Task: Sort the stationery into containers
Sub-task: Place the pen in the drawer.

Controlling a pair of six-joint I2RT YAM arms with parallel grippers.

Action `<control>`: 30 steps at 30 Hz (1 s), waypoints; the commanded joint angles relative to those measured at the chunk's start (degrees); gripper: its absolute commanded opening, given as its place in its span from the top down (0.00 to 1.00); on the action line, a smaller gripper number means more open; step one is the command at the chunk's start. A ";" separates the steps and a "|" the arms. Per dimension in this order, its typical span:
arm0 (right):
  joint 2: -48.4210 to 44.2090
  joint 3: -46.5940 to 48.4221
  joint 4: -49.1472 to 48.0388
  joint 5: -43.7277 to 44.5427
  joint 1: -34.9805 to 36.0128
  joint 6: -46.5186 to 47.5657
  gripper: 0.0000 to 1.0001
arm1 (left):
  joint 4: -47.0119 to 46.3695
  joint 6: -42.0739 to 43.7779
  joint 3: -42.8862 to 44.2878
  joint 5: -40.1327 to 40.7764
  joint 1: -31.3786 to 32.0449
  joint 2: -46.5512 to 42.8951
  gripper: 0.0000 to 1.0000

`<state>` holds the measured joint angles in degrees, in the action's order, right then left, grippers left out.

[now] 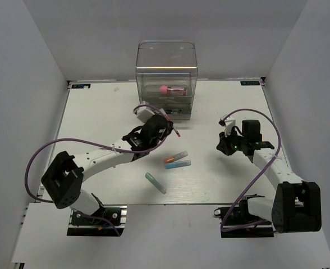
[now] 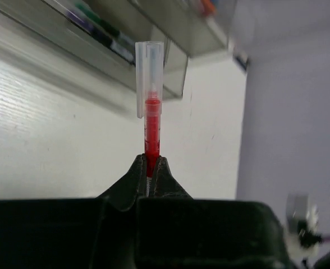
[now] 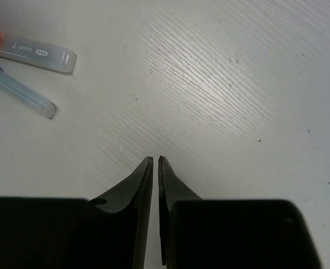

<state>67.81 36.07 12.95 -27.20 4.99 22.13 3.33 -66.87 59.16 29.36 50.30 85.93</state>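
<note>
My left gripper (image 1: 169, 128) (image 2: 152, 157) is shut on a thin red pen (image 2: 152, 131) whose clear cap (image 2: 149, 73) points toward the containers, a smoky clear organiser (image 1: 166, 75) (image 2: 106, 42) at the back of the table. A pink marker (image 1: 170, 88) lies inside it. On the table lie an orange-capped marker (image 1: 176, 157) (image 3: 39, 52), a light blue marker (image 1: 178, 165) (image 3: 20, 92) and a teal-green marker (image 1: 155, 182). My right gripper (image 1: 223, 143) (image 3: 155, 158) hovers right of them, its jaws almost together with nothing between them.
White walls enclose the table (image 1: 97, 112) on the left, back and right. The organiser's lower drawers (image 2: 92, 25) hold dark pens. A purple cable (image 1: 249, 112) loops over the right arm, and another (image 1: 41, 154) over the left.
</note>
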 commanded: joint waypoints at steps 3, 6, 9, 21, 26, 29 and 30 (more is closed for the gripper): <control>-1.54 -0.57 -2.58 -1.71 0.37 1.34 0.86 | -14.75 -15.82 -5.27 9.30 -3.45 -3.14 1.00; -1.63 -0.74 -2.49 -1.80 0.19 1.42 0.86 | -14.76 -21.97 -4.05 10.80 -5.39 -0.86 1.00; -1.72 -1.18 -2.40 -1.89 0.45 1.42 0.86 | -16.59 -29.27 -4.05 12.20 -6.62 1.95 1.00; -2.42 -2.41 -2.49 -1.54 0.45 1.78 0.86 | -16.25 -38.77 9.13 12.73 -10.23 17.16 1.00; -2.86 -2.68 -2.23 -1.45 0.37 2.39 0.83 | -12.66 -38.77 13.35 12.12 -10.75 20.32 1.00; -2.77 -2.77 -2.22 -1.45 0.37 2.48 0.80 | -11.60 -38.77 13.88 11.50 -11.28 20.33 0.85; -2.86 -2.85 -1.97 -1.45 0.37 2.48 0.80 | -10.38 -38.77 13.88 10.98 -11.28 20.33 0.78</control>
<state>66.08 33.82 11.86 -27.62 5.26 23.64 -9.65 -104.88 70.52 40.60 39.79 107.44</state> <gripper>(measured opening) 0.194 0.198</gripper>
